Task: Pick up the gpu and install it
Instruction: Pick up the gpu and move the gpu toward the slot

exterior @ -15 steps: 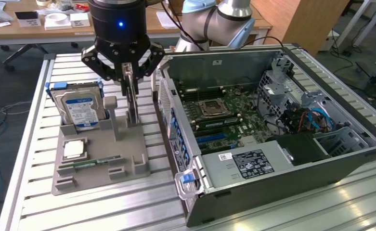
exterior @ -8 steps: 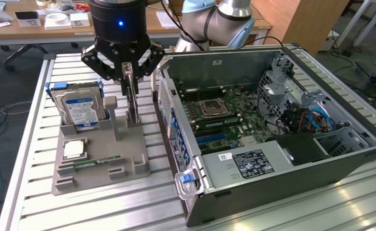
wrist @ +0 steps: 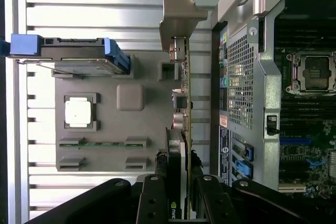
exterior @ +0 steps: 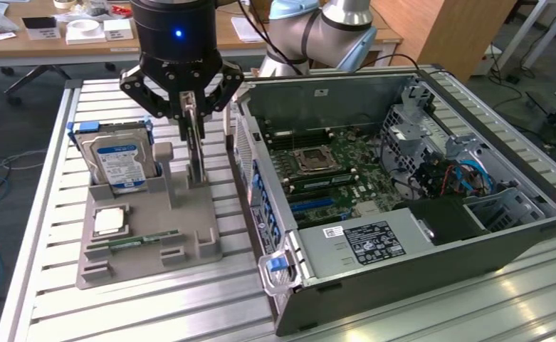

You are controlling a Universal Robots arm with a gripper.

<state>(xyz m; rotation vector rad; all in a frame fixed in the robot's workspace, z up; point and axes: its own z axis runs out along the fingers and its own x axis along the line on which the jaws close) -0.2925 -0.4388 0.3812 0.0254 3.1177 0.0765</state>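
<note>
The gpu (exterior: 195, 146) stands on edge in the grey holder (exterior: 144, 263), its silvery end bracket (wrist: 178, 11) at one end. In the wrist view the gpu (wrist: 185, 93) shows edge-on as a thin card. My gripper (exterior: 187, 114) sits over the card's top edge, one black finger on each side. The gripper (wrist: 177, 192) looks shut on the gpu, its fingers (wrist: 155, 192) pressed against the card's faces. The card still sits in the holder's slot.
The open PC case (exterior: 401, 185) lies to the exterior view's right of the holder, with its motherboard (exterior: 325, 171) and blue slots (exterior: 311, 206) exposed. On the holder (wrist: 105, 82) are a hard drive (exterior: 116, 160), a CPU (exterior: 109, 221) and a RAM stick (exterior: 140, 241).
</note>
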